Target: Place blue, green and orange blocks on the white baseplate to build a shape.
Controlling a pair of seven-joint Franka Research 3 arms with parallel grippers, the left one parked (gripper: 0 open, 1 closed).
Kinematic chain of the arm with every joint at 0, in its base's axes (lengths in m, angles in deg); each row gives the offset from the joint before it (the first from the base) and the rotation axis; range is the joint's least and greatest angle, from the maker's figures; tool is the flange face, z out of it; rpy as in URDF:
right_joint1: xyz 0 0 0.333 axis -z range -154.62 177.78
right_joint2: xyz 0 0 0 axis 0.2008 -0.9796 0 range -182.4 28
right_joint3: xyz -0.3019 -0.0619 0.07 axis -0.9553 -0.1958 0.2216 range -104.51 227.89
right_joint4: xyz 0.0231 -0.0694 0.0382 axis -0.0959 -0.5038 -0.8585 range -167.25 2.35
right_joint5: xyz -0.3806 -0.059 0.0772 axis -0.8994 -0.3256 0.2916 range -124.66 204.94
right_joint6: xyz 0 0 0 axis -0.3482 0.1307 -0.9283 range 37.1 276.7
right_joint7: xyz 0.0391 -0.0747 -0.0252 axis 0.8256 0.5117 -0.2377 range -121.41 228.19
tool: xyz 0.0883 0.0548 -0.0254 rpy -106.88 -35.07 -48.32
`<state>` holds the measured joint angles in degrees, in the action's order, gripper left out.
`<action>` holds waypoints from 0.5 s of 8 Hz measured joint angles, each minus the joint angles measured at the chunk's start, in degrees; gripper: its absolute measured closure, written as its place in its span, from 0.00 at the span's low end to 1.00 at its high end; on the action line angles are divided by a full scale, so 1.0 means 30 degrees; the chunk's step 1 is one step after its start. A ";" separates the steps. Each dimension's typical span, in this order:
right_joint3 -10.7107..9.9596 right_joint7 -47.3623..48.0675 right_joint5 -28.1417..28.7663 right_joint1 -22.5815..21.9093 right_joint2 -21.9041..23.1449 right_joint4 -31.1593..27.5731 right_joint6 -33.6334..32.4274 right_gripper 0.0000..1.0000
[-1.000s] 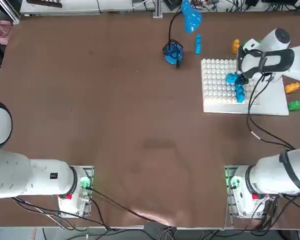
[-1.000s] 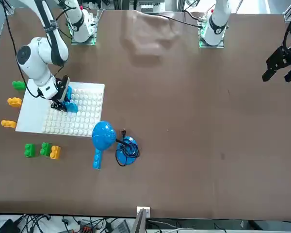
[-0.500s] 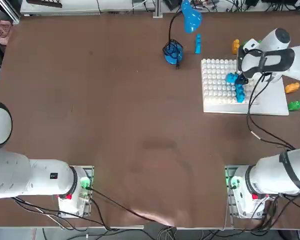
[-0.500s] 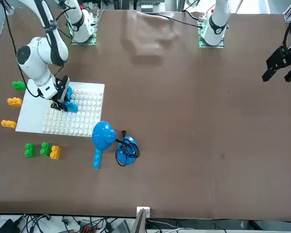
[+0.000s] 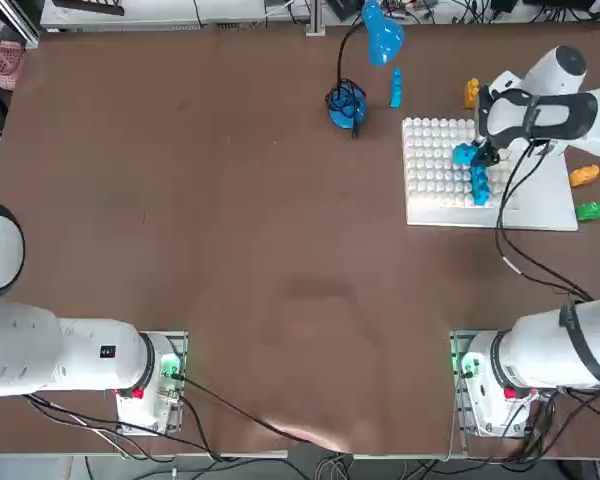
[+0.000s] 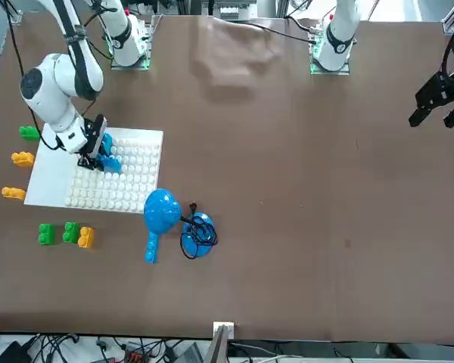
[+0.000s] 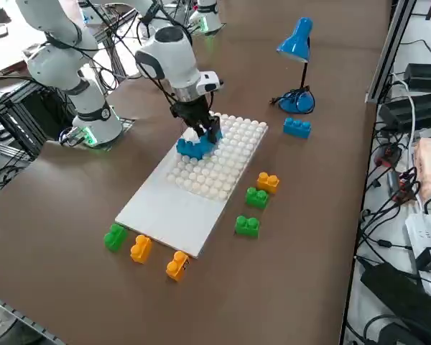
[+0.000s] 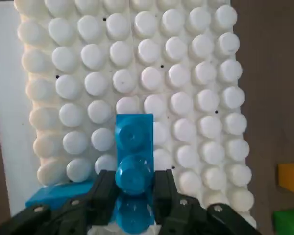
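Note:
The white baseplate point(image 5: 540, 205) lies at the right of the table, its studded part point(image 8: 186, 73) toward the middle. My right gripper point(image 5: 485, 156) hangs low over the studs, shut on a small blue brick point(image 8: 134, 142) that sticks out between the fingers point(image 8: 161, 188). Beside it a short blue column point(image 5: 479, 184) sits on the studs, also showing in the side view point(image 7: 190, 149). Loose green point(image 7: 247, 226) and orange point(image 7: 267, 182) blocks lie off the plate's far side. Others, green point(image 7: 116, 236) and orange point(image 7: 140, 249), lie past its smooth margin.
A blue gooseneck lamp point(image 5: 348, 100) with a coiled cord stands just left of the plate, a loose blue block point(image 5: 396, 88) beside it. The gripper's cable point(image 5: 510, 250) trails over the plate's near edge.
The right wrist has drifted slightly toward the table's far side, and the blue brick between its fingers shifted with it. Nothing else moved.

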<state>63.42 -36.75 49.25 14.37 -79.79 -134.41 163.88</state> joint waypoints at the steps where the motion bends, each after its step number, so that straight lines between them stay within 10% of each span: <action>1: 0.0000 -0.0001 0.0002 0.0007 0.0025 0.0000 -0.0039 0.62; 4: -0.0018 -0.0006 0.0013 0.0060 -0.0081 0.0003 -0.0048 0.62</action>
<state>63.37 -36.76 49.29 14.55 -80.03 -134.41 163.74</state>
